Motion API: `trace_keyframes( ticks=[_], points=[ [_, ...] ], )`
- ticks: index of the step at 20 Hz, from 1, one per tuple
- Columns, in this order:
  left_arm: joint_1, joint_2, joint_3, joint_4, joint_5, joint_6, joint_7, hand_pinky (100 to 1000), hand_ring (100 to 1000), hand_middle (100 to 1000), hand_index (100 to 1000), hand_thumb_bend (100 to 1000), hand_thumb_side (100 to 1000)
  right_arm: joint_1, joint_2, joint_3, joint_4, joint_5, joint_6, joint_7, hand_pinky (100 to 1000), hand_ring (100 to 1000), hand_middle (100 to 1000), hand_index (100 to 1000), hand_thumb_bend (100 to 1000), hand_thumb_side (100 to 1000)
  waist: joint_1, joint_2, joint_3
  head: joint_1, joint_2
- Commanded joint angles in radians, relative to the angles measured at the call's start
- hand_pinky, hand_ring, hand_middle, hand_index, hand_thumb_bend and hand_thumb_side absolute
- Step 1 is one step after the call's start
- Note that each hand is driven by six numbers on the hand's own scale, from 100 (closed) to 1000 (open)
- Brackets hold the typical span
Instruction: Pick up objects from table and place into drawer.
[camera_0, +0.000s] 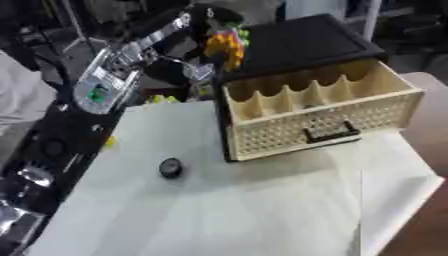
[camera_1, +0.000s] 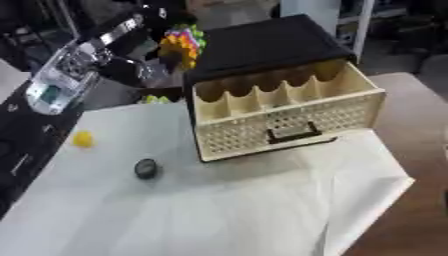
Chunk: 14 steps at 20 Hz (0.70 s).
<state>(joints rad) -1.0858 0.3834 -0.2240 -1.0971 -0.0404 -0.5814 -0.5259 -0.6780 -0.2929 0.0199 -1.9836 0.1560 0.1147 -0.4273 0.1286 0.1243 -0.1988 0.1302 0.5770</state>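
The drawer (camera_1: 289, 117) stands pulled out of a black cabinet (camera_1: 262, 45), just below and to the right of the left hand (camera_0: 210, 25). It is pale, wood-coloured, with a perforated front, a dark handle (camera_1: 293, 133) and scalloped dividers that split it into narrow slots; something small and dark can be made out in one of the middle slots.

The left hand is raised at the cabinet's far left corner, its fingers curled round a toy (camera_1: 182, 44) of bright blocks: yellow, orange, green, pink. The toy is held out at the fingertips, to the right of the hand, just left of the cabinet's top and above the drawer's back-left corner, clear of the table.

Well below the hand, a small round black disc (camera_1: 146, 168) lies on the white sheet (camera_1: 219, 210) in front of the drawer's left end. A small yellow ball (camera_1: 82, 138) sits further left, beside the black-and-silver arm (camera_0: 105, 85). The sheet is creased and covers a brown table (camera_1: 420, 150).
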Motion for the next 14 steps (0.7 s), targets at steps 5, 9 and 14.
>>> trace_keyframes(
  ticks=[5,9,14],
  points=[
    [-0.045,-0.011,0.027,0.043,-0.040,-0.141,-0.084,100,301,268,784,100,261,-0.028,0.002,0.003,-0.016,-0.001,-0.005,-0.001,190,302,286,567,879,949,0.006,-0.004,-0.016,0.016,-0.026],
    [-0.049,-0.016,0.028,0.051,-0.056,-0.165,-0.058,100,302,269,786,100,261,-0.033,0.004,0.004,-0.016,-0.002,-0.007,0.001,193,302,285,567,877,954,0.015,0.003,-0.030,0.027,-0.035],
    [-0.052,-0.028,0.023,0.059,-0.079,-0.184,-0.041,100,320,289,796,100,260,-0.035,0.010,0.005,-0.016,-0.005,-0.008,0.002,194,302,285,566,876,957,0.017,0.007,-0.035,0.033,-0.038]
  ],
)
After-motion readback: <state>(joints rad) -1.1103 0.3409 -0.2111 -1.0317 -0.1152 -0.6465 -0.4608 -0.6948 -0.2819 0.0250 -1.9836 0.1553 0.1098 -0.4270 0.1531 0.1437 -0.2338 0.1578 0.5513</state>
